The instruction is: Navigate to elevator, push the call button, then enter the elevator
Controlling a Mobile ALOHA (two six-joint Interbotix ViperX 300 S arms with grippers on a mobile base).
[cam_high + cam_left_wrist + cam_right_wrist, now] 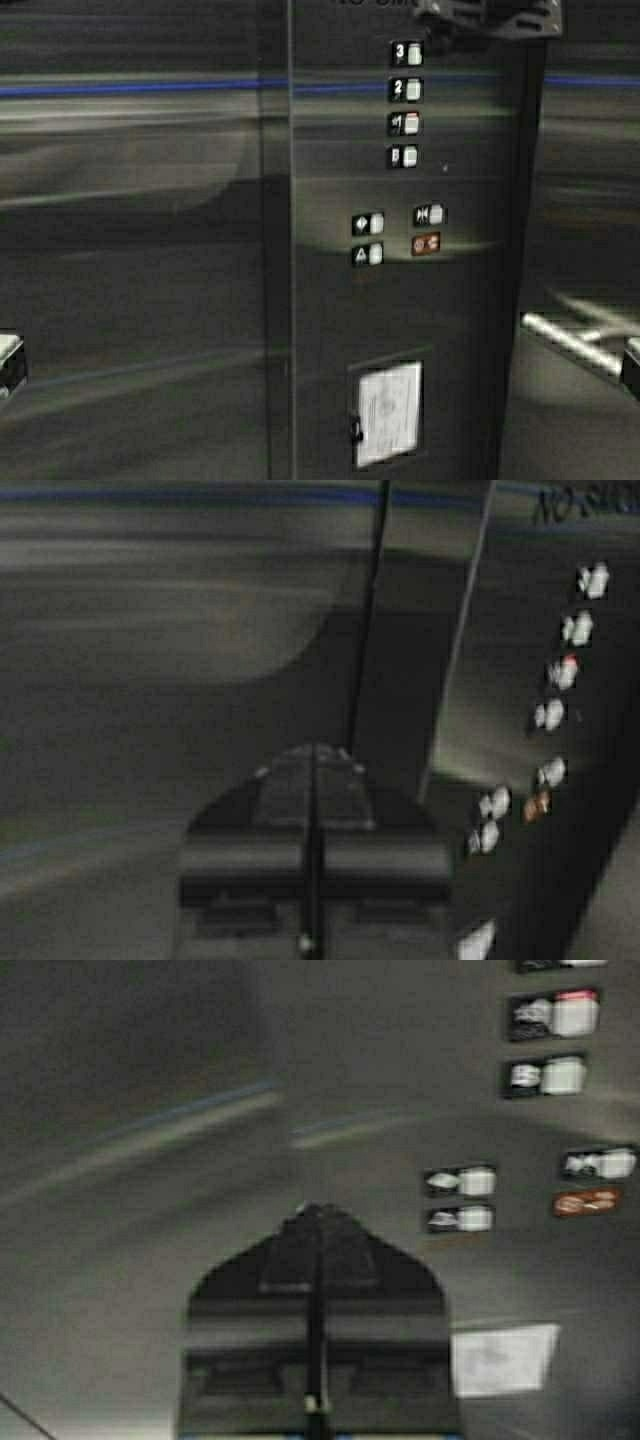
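Observation:
I am inside the elevator cabin, facing its brushed-steel wall (140,250) and the steel button panel (400,330). Floor buttons (405,105) run in a column near the panel's top, with door and alarm buttons (400,235) below. A pale handrail (570,340) shows on the right wall. My left gripper (312,752) is shut and empty, pointing at the wall left of the panel. My right gripper (318,1210) is shut and empty, pointing at the panel left of the lower buttons (460,1200). Only the arms' edges and my right gripper show in the high view.
A white certificate card (390,412) sits in a frame low on the panel; it also shows in the right wrist view (503,1358). A blue reflected stripe (130,90) crosses the wall. The panel stands close in front of me.

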